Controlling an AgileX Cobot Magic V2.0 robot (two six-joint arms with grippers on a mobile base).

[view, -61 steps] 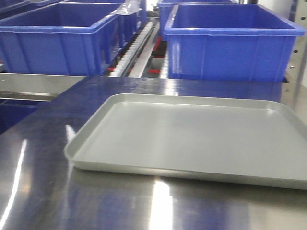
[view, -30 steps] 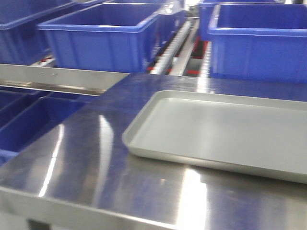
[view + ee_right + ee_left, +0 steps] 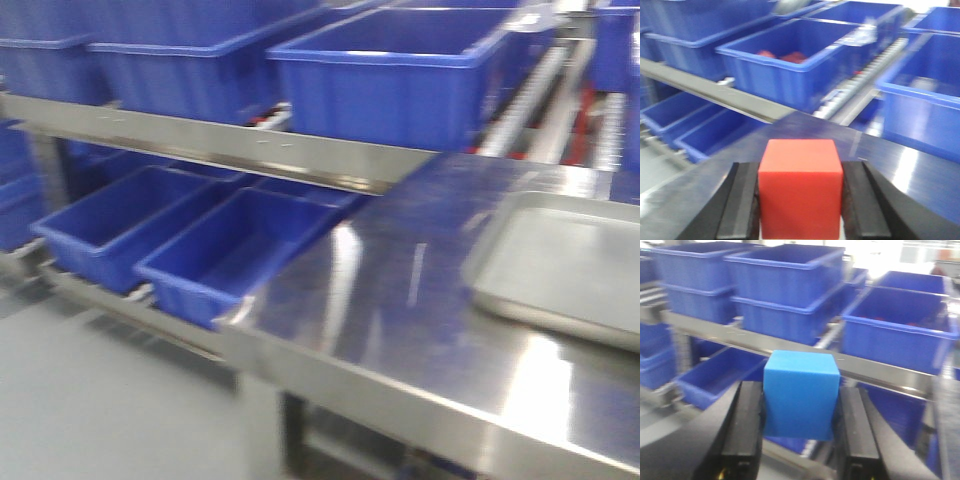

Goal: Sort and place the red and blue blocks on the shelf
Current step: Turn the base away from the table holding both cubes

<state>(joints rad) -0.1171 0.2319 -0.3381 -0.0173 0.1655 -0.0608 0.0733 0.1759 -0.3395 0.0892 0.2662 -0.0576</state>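
Blur softens the brushed-steel shelf (image 3: 250, 150); the left hand (image 3: 800, 410) pinches a matte sky-blue cube (image 3: 801, 385), the right hand (image 3: 801, 205) pinches a matte red cube (image 3: 800, 175), its base cut off.

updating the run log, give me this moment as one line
left gripper: shut on blue block | right gripper: shut on red block | status: both held facing shelf | tray: on table

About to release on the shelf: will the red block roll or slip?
Likely no rolling: the red block is a flat-faced cube. Its matte sides look grippy, held squarely by the right gripper. It seems rigid, undented by the squeeze.
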